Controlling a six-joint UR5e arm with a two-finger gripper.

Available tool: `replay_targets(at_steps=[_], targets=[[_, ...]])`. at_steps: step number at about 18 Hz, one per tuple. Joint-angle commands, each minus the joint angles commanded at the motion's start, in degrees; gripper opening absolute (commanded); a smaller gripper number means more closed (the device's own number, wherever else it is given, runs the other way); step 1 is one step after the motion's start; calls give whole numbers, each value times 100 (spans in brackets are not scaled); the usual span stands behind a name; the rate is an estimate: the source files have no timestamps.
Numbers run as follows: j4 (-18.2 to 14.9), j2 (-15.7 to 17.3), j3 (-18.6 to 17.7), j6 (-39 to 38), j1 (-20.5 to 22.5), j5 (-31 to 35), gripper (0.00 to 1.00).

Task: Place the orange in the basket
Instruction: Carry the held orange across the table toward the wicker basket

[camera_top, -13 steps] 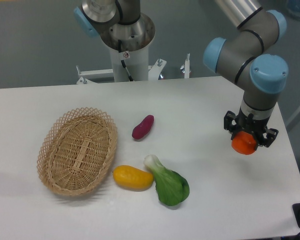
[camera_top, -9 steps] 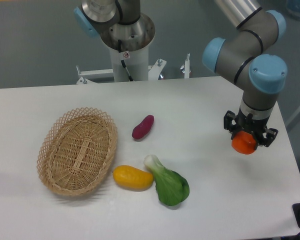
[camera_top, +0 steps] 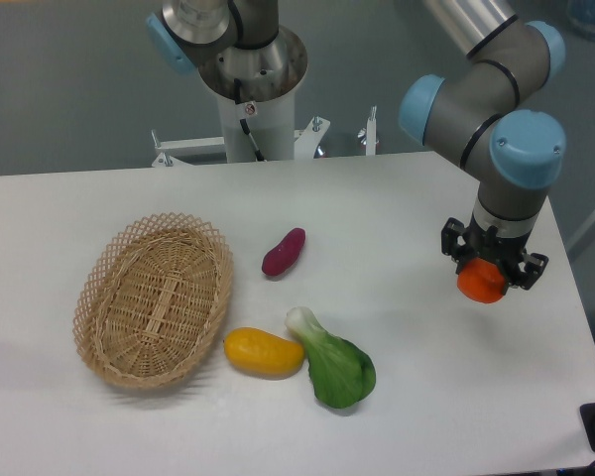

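Gripper [camera_top: 483, 270] at right side of table [camera_top: 397, 208], pointing straight down, fingers pinching the orange [camera_top: 481, 283] between them. Orange is held above the tabletop near the right edge, well apart from everything else. It is round, so no long axis to note; its upper part is hidden by the dark fingers, only the lower half shows.

Basket [camera_top: 155, 299] sits at left, oval, long axis running from near-left to far-right, slightly tilted off the table's edge line. Nothing visible inside it.

Between basket and orange: purple sweet potato [camera_top: 284, 251], yellow mango-like fruit [camera_top: 264, 352] just beside the basket's rim, green leafy vegetable [camera_top: 333, 362] touching that fruit. Arm's upper links cut off at top of frame.
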Motion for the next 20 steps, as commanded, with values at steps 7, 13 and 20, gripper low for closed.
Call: replay_targets(at_steps=[7,13,20], targets=[[9,325,-579,-703,-782,-18,22],[61,414,-738,-1336,-1441,-35,22],[79,554,-756,-2127,-2179,-649,23]])
